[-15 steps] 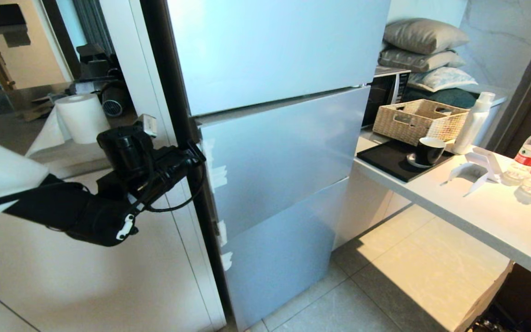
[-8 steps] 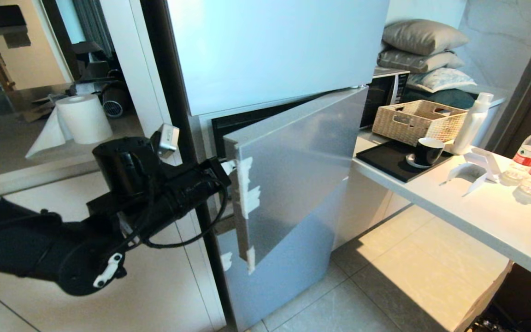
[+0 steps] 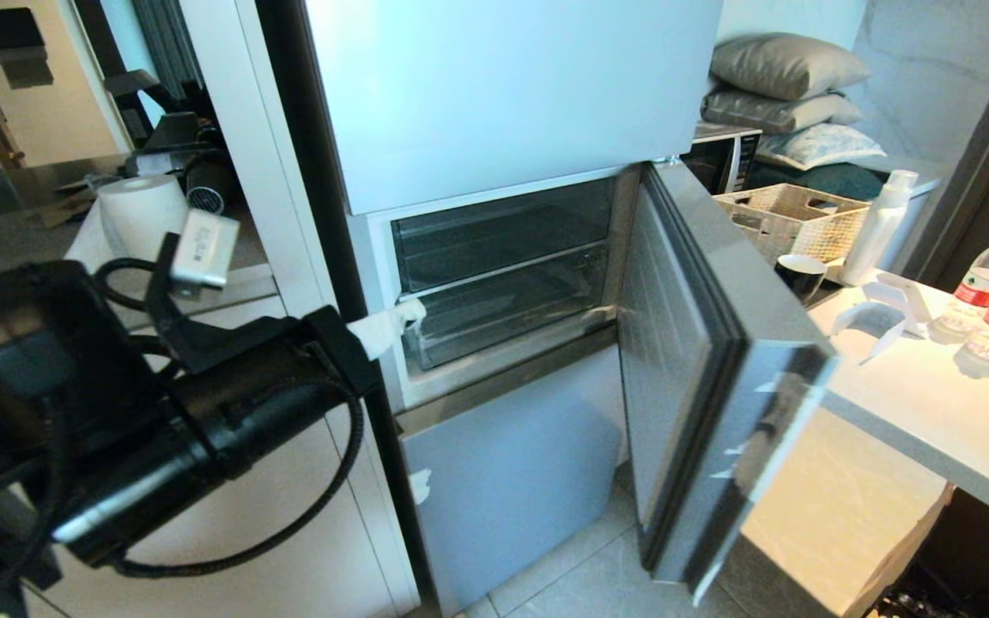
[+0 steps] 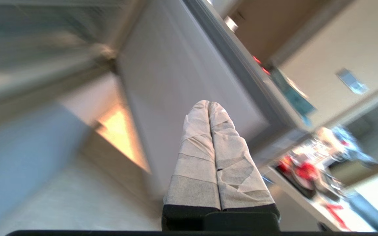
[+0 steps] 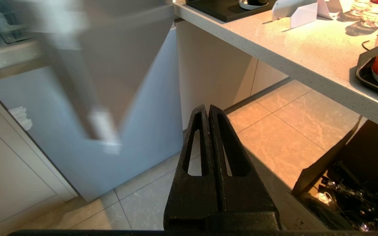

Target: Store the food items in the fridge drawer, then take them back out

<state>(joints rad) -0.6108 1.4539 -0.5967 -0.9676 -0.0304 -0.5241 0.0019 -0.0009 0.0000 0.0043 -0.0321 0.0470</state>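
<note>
Beside fridge drawer (image 3: 507,313) — left gripper (image 3: 409,315), closed.

A pale speckled stone worktop (image 3: 915,412) is seen carrying two red-capped clear water bottles (image 3: 988,287), a black cup (image 3: 799,276) and a woven basket (image 3: 791,219).

Fridge door (image 3: 718,369) stands swung wide open at centre-right of the head view, hinged on its right, its inner face pale and ribbed; above it the upper door (image 3: 503,86) is shut, below it the lower front (image 3: 512,481) is shut. Counter (image 3: 932,412) runs along the right edge carrying a wicker basket (image 3: 795,219), a dark cup (image 3: 799,275), a white bottle (image 3: 881,225) and two red-capped water bottles (image 3: 988,287). Grey pillows (image 3: 782,86) are stacked at upper right; a paper roll (image 3: 138,215) sits at left, tiled floor (image 3: 580,575) at bottom.
</note>
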